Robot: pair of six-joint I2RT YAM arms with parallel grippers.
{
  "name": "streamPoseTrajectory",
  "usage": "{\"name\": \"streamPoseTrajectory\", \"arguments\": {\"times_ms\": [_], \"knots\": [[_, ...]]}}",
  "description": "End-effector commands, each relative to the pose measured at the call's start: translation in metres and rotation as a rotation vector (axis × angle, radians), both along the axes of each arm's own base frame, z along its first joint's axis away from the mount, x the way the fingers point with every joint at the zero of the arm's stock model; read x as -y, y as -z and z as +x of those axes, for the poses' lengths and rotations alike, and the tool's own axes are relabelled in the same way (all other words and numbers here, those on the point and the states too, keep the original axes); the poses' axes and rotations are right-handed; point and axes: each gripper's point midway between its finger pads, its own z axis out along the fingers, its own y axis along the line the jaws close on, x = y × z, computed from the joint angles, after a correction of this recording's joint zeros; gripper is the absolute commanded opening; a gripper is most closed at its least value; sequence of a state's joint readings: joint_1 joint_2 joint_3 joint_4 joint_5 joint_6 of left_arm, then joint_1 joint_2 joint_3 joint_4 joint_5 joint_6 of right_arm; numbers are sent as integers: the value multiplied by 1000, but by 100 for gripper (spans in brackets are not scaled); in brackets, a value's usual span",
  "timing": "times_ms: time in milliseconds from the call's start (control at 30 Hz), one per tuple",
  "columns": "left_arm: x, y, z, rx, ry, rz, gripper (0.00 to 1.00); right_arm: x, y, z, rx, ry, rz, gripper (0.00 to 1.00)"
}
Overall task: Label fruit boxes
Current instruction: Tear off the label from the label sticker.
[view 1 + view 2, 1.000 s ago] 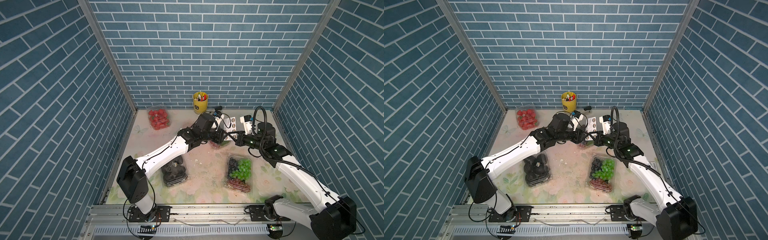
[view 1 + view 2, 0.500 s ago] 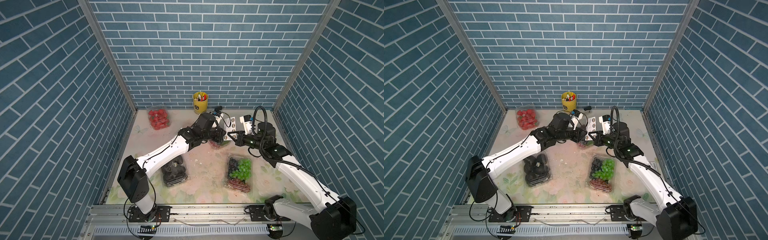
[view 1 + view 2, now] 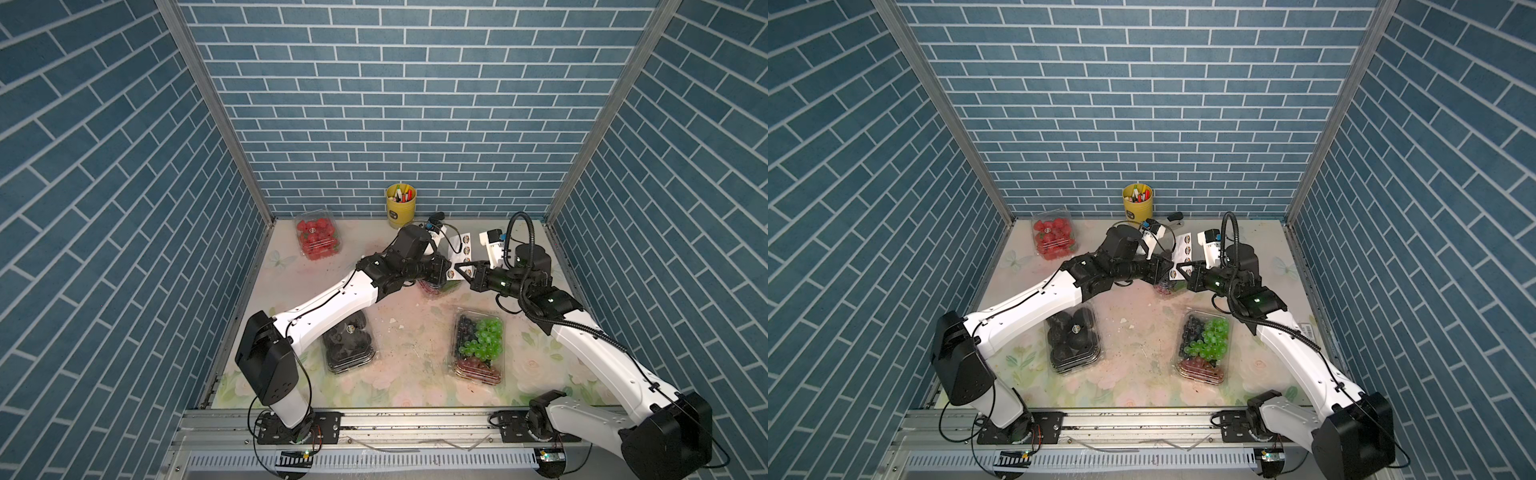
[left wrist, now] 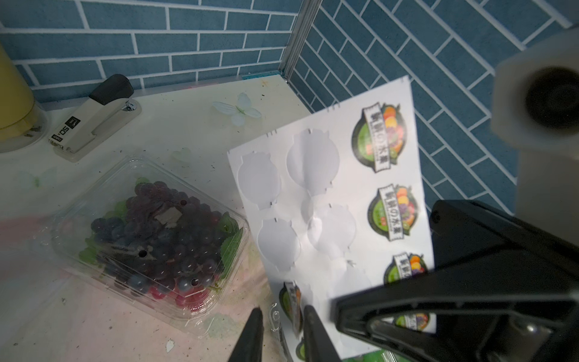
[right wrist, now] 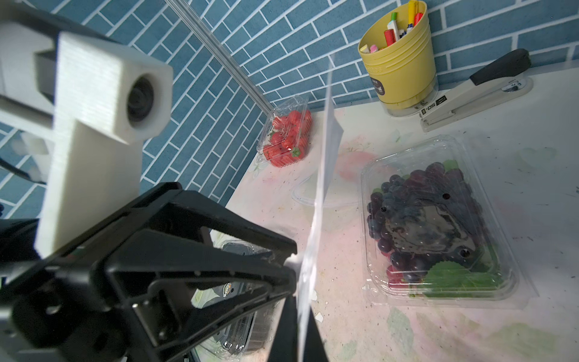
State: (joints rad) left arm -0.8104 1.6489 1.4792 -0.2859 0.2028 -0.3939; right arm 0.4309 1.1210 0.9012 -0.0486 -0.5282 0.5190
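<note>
Narrowing over the last second, my left gripper (image 4: 283, 332) is closing around a half-peeled sticker (image 4: 292, 305).
Its jaws are standing slightly apart; my right gripper (image 3: 462, 269) is pinching the sticker sheet (image 4: 329, 175), holding it just above the dark grape box (image 4: 163, 232). The strawberry box (image 3: 318, 240) is sitting far left, the black fruit box (image 3: 348, 340) and mixed grape box (image 3: 478, 347) nearer the front.

Lab test cell, brick-print walls (image 3: 395, 104)

Both white-and-black arms stretch inward, tips nearly touching; black left gripper (image 4: 282, 316) jaws slightly apart, black right gripper (image 3: 459, 267) clamped tight.
</note>
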Motion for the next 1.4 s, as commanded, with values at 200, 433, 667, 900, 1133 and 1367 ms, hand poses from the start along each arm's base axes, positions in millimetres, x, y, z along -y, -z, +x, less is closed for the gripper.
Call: {"name": "streamPoseTrajectory", "arguments": {"times_ms": [200, 433, 667, 900, 1133, 1367], "knots": [[6, -9, 1, 11, 5, -24, 13, -3, -3, -1, 7, -14, 22, 0], [5, -14, 1, 24, 2, -40, 11, -3, -2, 0, 4, -14, 27, 0], [4, -13, 1, 24, -4, -34, 0, -4, -2, -1, 0, -19, 29, 0], [-12, -13, 6, 45, -70, 13, 0, -2, 5, 2, -8, 1, 10, 0], [-31, -11, 11, 63, -125, 67, 0, 7, 15, 8, -26, 58, -34, 0], [-34, -8, 17, 55, -110, 114, 0, 8, 17, 8, -20, 59, -45, 0]]}}
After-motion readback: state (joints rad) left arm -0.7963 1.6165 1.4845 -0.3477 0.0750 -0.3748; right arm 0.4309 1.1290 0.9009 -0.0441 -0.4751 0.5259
